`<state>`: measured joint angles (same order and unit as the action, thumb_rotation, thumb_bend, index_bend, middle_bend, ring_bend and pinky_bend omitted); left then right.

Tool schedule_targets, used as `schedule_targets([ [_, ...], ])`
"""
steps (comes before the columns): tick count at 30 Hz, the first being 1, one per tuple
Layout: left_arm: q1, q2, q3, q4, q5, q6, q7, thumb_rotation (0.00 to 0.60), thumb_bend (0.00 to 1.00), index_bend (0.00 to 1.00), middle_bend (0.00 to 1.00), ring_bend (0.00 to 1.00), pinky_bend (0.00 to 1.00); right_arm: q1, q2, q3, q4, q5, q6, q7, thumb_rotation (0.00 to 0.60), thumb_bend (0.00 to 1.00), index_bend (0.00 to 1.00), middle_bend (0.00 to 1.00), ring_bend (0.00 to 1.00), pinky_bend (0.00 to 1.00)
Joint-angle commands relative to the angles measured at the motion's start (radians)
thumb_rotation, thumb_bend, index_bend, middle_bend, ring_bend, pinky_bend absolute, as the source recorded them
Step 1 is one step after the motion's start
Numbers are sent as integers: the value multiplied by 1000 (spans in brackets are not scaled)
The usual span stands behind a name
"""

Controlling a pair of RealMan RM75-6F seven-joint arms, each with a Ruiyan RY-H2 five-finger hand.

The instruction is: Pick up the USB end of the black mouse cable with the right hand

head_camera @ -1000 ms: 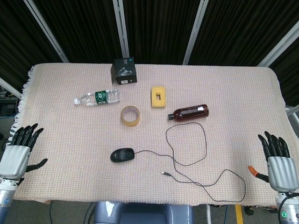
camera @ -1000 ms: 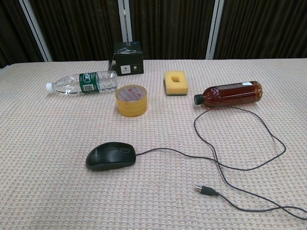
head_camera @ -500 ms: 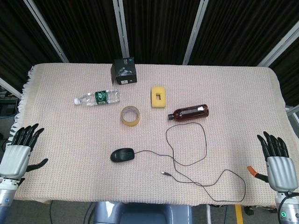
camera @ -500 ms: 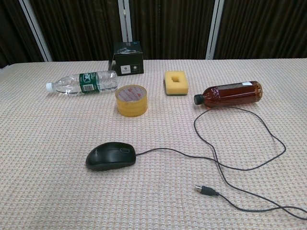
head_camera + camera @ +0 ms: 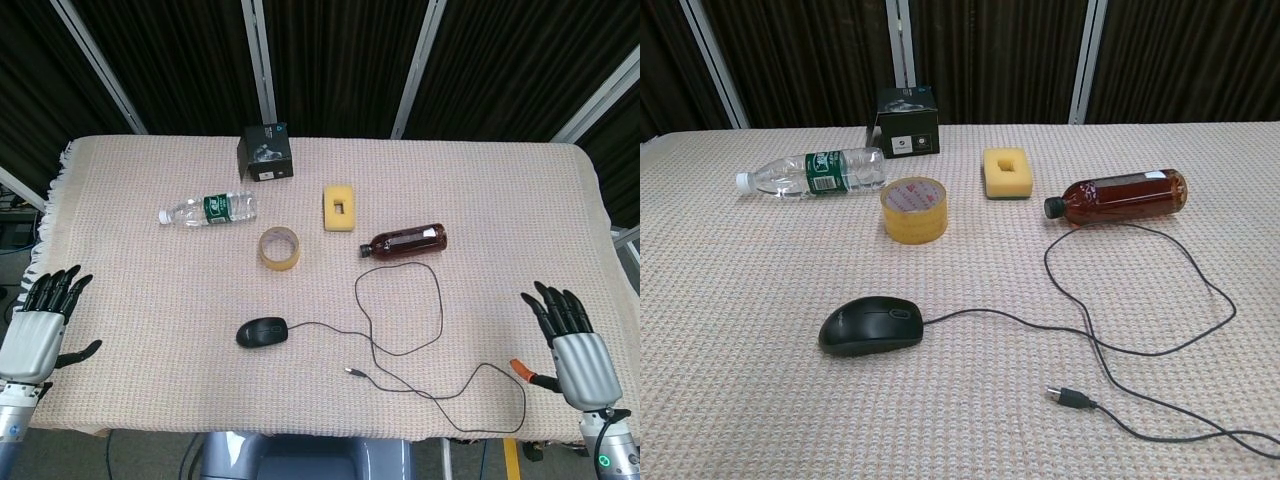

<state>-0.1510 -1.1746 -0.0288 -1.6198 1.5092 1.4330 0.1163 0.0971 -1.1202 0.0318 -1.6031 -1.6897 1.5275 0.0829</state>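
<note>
A black mouse (image 5: 262, 332) (image 5: 870, 325) lies near the table's front middle. Its thin black cable (image 5: 440, 310) (image 5: 1200, 335) loops toward the brown bottle and back, ending in a USB plug (image 5: 354, 372) (image 5: 1064, 397) on the cloth right of the mouse. My right hand (image 5: 572, 352) hovers at the table's front right edge, fingers spread and empty, well right of the plug. At the front left edge my left hand (image 5: 38, 330) is also spread and empty. Neither hand shows in the chest view.
A brown bottle (image 5: 406, 241) (image 5: 1122, 197) lies by the cable loop. To its left sit a yellow sponge (image 5: 340, 208), a tape roll (image 5: 279, 248), a clear water bottle (image 5: 208, 209) and a black box (image 5: 265, 152). A woven cloth (image 5: 150, 300) covers the table.
My right hand has moved leftward and inward over the table's front right edge. The left hand, mouse and cable have stayed put.
</note>
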Motion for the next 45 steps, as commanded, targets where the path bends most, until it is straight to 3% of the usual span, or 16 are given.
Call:
schedule_targets([
  [1,-1,-3,-1,-1,-6,-3,8,600,154,91,0,0,0,52,31,-24,19,-88,-25,64,600,113,96,0,0,0],
  [10,-5,-12,-11,-1,-39,-20,32,600,154,92,0,0,0,193,63,-60,72,-288,-90,146,600,112,99,8,0,0],
  [12,-4,-13,-11,-1,-37,-15,40,600,152,92,0,0,0,231,62,-70,72,-336,-103,169,600,113,111,101,29,2],
  [15,0,-16,-10,-1,-36,-8,47,600,158,92,0,0,0,272,55,-75,47,-361,-120,210,600,113,146,353,271,156],
  [17,1,-17,-11,0,-36,-4,49,600,157,96,0,0,0,288,54,-78,37,-360,-137,222,600,112,163,528,469,328],
  [23,5,-24,-14,7,-31,11,41,600,156,111,0,0,0,334,30,-83,2,-338,-212,209,600,113,294,802,727,511],
  [35,6,-19,-15,5,-30,12,17,600,155,119,0,0,0,388,-112,-62,-60,-219,-395,38,600,182,452,915,833,545],
  [45,7,-13,-15,4,-14,20,-21,600,156,124,0,0,0,403,-278,-32,-56,-44,-546,-190,600,235,488,978,890,574],
])
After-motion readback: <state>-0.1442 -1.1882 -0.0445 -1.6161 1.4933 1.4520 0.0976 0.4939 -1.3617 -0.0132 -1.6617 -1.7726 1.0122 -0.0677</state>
